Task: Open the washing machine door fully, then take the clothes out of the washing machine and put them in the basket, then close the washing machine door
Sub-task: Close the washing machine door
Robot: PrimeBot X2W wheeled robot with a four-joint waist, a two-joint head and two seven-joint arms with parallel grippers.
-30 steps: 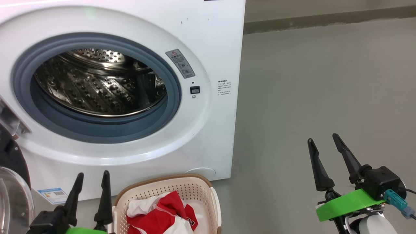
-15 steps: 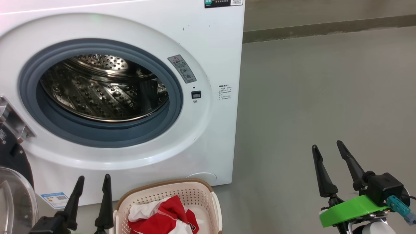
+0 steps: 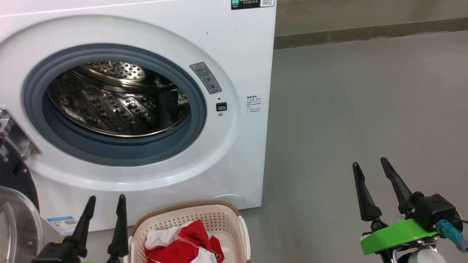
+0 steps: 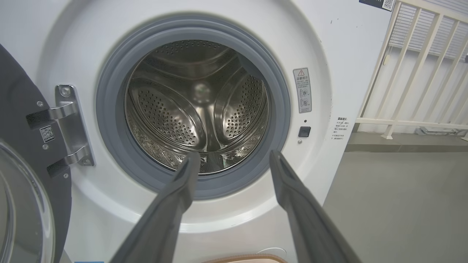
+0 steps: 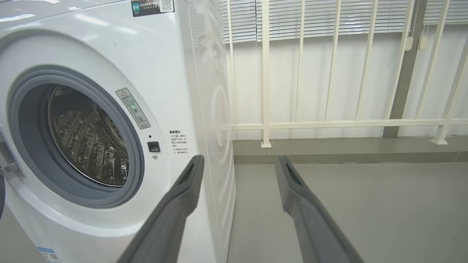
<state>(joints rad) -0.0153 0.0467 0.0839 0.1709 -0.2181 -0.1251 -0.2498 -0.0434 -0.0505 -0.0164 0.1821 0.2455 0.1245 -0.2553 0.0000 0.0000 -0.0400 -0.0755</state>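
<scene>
Both hands are spread wide and hold nothing: left hand [image 3: 106, 197] just beside the basket [image 3: 172, 210], right hand [image 3: 369, 162] over the floor [image 3: 347, 91]. The clothes [image 3: 186, 241] lie in the basket. Behind stands the washing machine [image 3: 237, 54], its door [image 3: 16, 215] swung open at left, the steel drum [image 3: 117, 98] showing.

The black two-fingered left claw [image 3: 106, 200] and matching right claw [image 3: 369, 163] are hovering low, fingers spreading wide, pointing forward.
</scene>
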